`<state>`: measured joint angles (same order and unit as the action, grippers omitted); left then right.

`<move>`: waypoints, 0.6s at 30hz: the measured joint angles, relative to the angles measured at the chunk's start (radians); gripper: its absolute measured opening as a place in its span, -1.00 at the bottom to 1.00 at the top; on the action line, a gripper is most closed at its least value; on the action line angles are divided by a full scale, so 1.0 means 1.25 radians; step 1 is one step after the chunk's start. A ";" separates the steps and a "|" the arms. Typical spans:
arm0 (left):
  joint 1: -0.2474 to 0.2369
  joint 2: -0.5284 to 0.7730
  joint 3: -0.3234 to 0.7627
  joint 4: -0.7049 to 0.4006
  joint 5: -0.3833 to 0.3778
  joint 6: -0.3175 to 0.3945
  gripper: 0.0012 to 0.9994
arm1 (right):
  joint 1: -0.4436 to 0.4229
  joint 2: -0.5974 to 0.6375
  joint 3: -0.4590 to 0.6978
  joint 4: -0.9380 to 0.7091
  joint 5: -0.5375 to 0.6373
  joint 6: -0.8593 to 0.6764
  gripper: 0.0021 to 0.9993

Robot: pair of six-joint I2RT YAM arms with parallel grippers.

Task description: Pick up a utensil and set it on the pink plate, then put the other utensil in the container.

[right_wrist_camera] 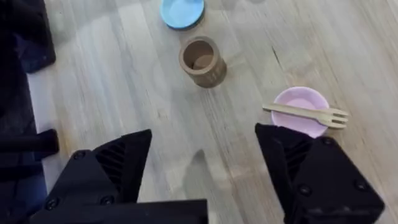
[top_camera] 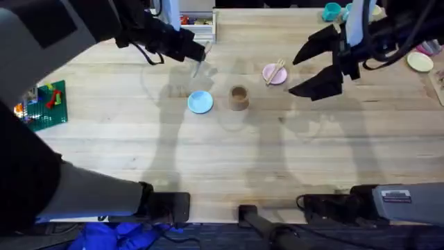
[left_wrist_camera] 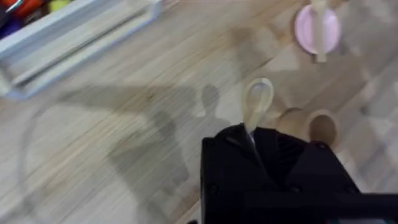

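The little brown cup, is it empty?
Empty: the small brown cylindrical cup shows a bare bottom; the wooden spoon is in the left gripper.

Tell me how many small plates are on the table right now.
3. The pink plate sits right of the brown cup, with the fork on it. A light blue plate sits left of the cup. A pale yellow plate lies at the far right; the arms may hide others.
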<state>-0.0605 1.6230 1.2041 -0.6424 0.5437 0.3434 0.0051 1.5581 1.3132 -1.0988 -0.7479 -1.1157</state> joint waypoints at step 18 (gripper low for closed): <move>0.000 0.000 0.000 0.025 0.311 0.156 -0.92 | 0.000 0.000 0.000 0.001 0.018 -0.030 0.99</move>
<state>-0.0605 1.6230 1.2041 -0.6117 0.9323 0.5381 0.0051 1.5581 1.3132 -1.0977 -0.7254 -1.1534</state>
